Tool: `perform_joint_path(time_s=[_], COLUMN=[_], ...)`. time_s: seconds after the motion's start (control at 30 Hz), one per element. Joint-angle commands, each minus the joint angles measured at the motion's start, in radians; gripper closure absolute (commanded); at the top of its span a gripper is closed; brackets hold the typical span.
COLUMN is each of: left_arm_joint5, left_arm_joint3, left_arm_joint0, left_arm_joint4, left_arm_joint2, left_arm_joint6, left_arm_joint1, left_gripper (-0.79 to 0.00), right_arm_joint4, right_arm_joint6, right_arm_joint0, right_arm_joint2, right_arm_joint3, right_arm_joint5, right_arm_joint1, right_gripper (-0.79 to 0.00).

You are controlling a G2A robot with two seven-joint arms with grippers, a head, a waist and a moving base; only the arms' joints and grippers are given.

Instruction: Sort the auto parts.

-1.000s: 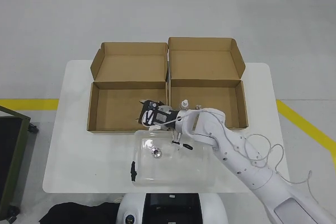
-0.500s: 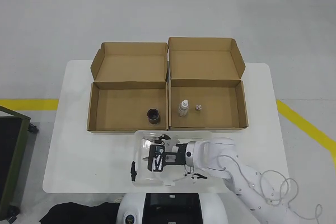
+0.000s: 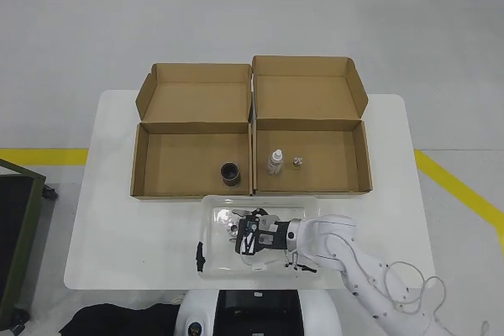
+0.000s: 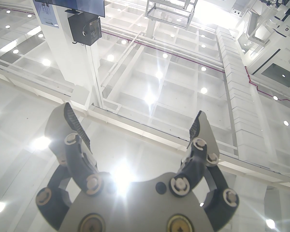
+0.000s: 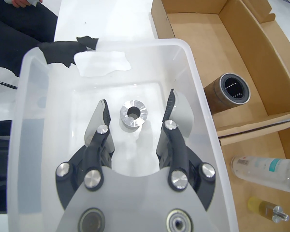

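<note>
Right wrist view: looks down into a clear plastic bin (image 5: pixel 198 78) on the white table (image 5: pixel 106 13), past the right gripper (image 5: pixel 137 97), about half open and gripping nothing. Finds a short silver bushing (image 5: pixel 133 117) standing upright on the bin floor, bore facing up, between the two fingers and touching neither. Beyond the bin wall, takes in the left cardboard box (image 5: pixel 232 37) holding a dark linear bearing (image 5: pixel 228 95) standing upright. Also takes in the right cardboard box (image 5: pixel 256 146) holding a clear bottle (image 5: pixel 265 170) standing upright and a small yellow part with a threaded stud (image 5: pixel 265 210). From the top view, places the bin nearest the robot and the two boxes side by side behind it. In the left wrist view, finds the left gripper (image 4: pixel 134 109) splayed and likewise empty, aimed up at the ceiling, well away from the work. Probably calls next for closing on the bushing. Risks, as a judgement only: pinching the smooth round metal off centre and squirting it sideways across the slick floor. Pressing down too far and shoving or tilting the light bin. Catching the finger nearest the bin wall against that wall. Clipping the rim on the way out and knocking the part loose. Gripping too near the top edge and letting the bushing tip or drop. Setting it in the wrong box, with nothing here marking which box suits it.
</note>
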Motion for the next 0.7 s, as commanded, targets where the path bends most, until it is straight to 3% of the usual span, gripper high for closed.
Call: perform_joint_path(time_s=[0.0, 0.67], left_arm_joint5=[0.0, 0.0], left_arm_joint3=[0.0, 0.0], left_arm_joint0=[0.0, 0.0], left_arm_joint4=[0.0, 0.0], left_arm_joint2=[0.0, 0.0], left_arm_joint6=[0.0, 0.0], left_arm_joint1=[0.0, 0.0], left_gripper=[-0.785, -0.785], right_arm_joint4=[-0.007, -0.001], right_arm_joint6=[-0.006, -0.006], right_arm_joint0=[0.007, 0.058], right_arm_joint2=[-0.006, -0.07], right_arm_joint3=[0.02, 0.133], right_arm_joint5=[0.01, 0.038], right_arm_joint1=[-0.002, -0.021], right_gripper=[-0.437, -0.388])
